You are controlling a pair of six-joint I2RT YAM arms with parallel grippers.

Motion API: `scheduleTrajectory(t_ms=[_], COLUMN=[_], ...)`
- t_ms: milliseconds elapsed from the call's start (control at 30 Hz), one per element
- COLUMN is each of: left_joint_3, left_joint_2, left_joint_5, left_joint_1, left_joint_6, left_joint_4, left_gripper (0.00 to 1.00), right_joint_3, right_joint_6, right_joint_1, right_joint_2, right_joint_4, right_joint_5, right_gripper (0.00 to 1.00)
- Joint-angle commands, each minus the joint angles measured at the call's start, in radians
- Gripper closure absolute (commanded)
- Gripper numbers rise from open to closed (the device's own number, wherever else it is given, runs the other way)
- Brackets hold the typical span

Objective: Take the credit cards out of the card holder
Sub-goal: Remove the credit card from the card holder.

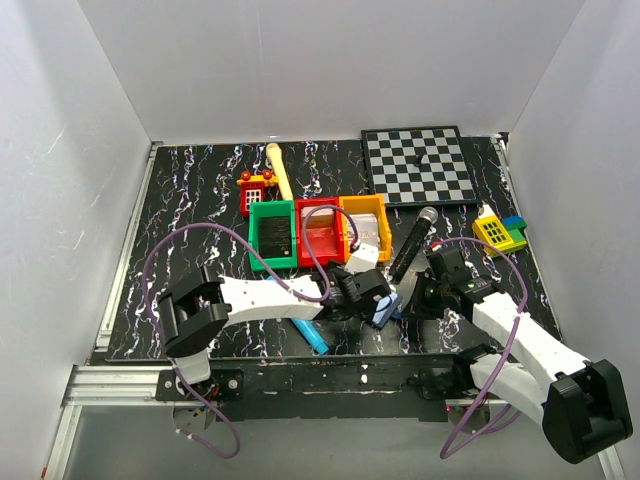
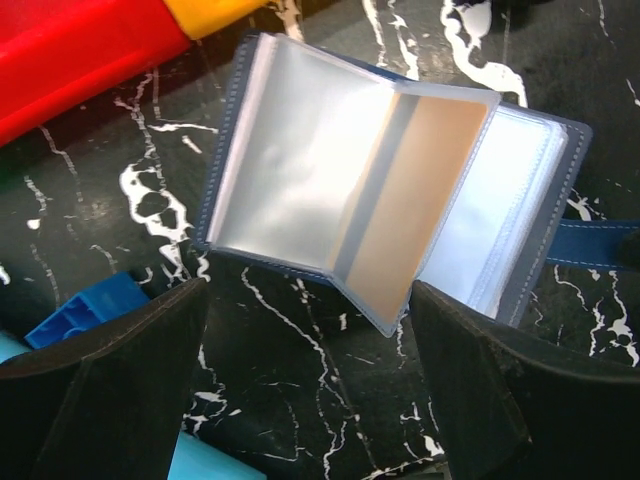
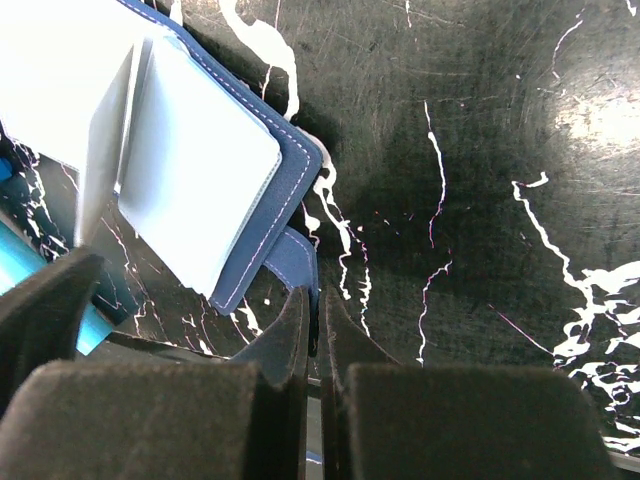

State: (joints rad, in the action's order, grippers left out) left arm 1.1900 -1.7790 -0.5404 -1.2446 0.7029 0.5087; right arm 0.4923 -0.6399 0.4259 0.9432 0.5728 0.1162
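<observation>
Down at the near middle of the marbled black table [image 1: 190,200], the left gripper [image 2: 310,300] hovers with its jaws spread wide, one dark finger [image 2: 110,390] on each side and nothing between them. A small blue brick [image 2: 85,310] lies beside its left finger, with a red bin [image 2: 80,50] further back. Just beyond the fingertips lies the card holder [image 2: 330,190], open on the table, its clear plastic sleeves fanned up and a tan card [image 2: 415,200] showing in one raised sleeve. The navy cover's strap [image 2: 590,245] stretches off to the right. There the right gripper [image 3: 315,310] has its jaws pressed together on the end of that strap, low over the table.
</observation>
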Motion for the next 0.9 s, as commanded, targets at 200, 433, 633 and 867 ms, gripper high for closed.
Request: scheduleTrajectory(t_ms=[200,433,633,867], left_joint_3=[-0.053,-0.064,-0.096,-0.119], left_joint_2=[0.131,0.156,0.207,0.23], left_joint_5=[-0.053,-0.046,0.02,0.246], left_joint_1=[0.059,0.083,0.091,0.093], left_joint_6=[0.02,0.012,-0.057,-0.174], left_joint_4=[0.033,0.03,-0.07,-0.24], left_gripper=[0.18,0.19,0.22,0.25], right_joint_3=[0.002,0.011,0.035,0.086], right_joint_6=[0.011,0.008,-0.004,-0.024], right_joint_1=[0.002,0.004,0.004,0.004], right_joint_2=[-0.017,-0.05,-0.096,-0.113], right_joint_4=[0.009,0.062,0.117,0.134], right_joint_5=[0.016,0.016,-0.019,-0.153], right_gripper=[0.99,0.99,0.99,0.99])
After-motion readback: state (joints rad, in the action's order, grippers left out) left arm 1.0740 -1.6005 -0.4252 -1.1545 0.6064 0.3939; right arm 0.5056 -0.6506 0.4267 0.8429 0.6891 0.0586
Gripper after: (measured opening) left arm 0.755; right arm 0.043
